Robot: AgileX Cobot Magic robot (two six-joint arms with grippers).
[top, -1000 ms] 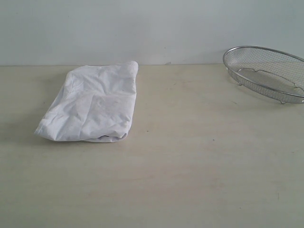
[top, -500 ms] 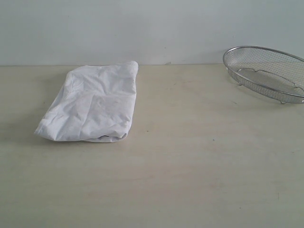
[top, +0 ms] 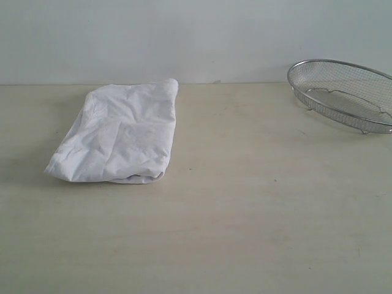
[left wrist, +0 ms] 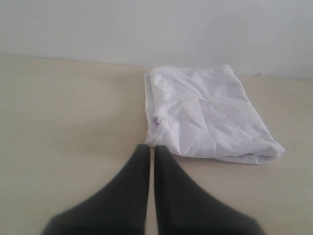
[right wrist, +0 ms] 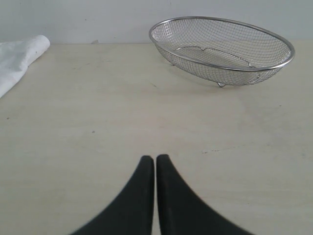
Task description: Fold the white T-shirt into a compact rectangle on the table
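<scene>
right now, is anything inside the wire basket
Nothing shows inside the wire basket, only its own mesh floor and foot ring. The mesh is see-through, so little of the inside is hidden.

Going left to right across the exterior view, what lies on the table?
white T-shirt folded in a bundle → bare stretch of table → wire-mesh basket at the far right edge.

T-shirt (top: 116, 138) left, basket (top: 358, 82) right, bare table (top: 245, 202) between
</scene>
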